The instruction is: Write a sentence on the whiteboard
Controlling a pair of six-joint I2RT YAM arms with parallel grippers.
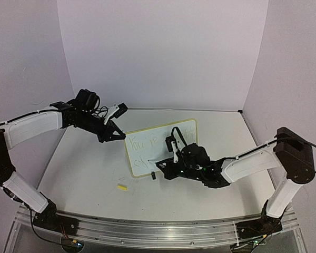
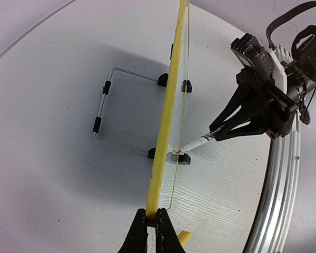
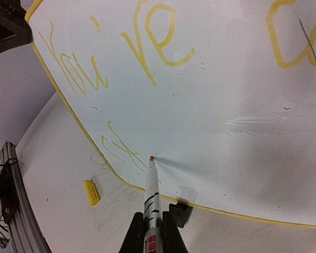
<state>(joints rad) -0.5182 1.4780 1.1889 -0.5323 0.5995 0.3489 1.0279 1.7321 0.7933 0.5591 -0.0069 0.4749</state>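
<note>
Near the middle of the worktop (image 1: 89, 168), the whiteboard (image 1: 160, 138) stands tilted, its rim pinched by the left gripper (image 2: 153, 224), while the right gripper (image 3: 152, 232) clamps a marker (image 3: 151, 192) whose tip touches the board beside the sentence (image 3: 147, 50)'s second line.

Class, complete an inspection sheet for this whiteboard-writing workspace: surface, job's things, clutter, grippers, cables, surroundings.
Surface: white tabletop, faintly scuffed.
Job's things: small white whiteboard with pale-yellow rim, propped on black clip feet; yellow handwriting, "You're" and a further word, plus a partial second line; white marker pen, tip at the board.
Clutter: small yellow marker cap lying before the board.
Grippers: left gripper shut on the board's rim; right gripper shut on the marker.
Cables: black cables at left wrist and right elbow.
Surroundings: plain pale-lilac walls.
</note>
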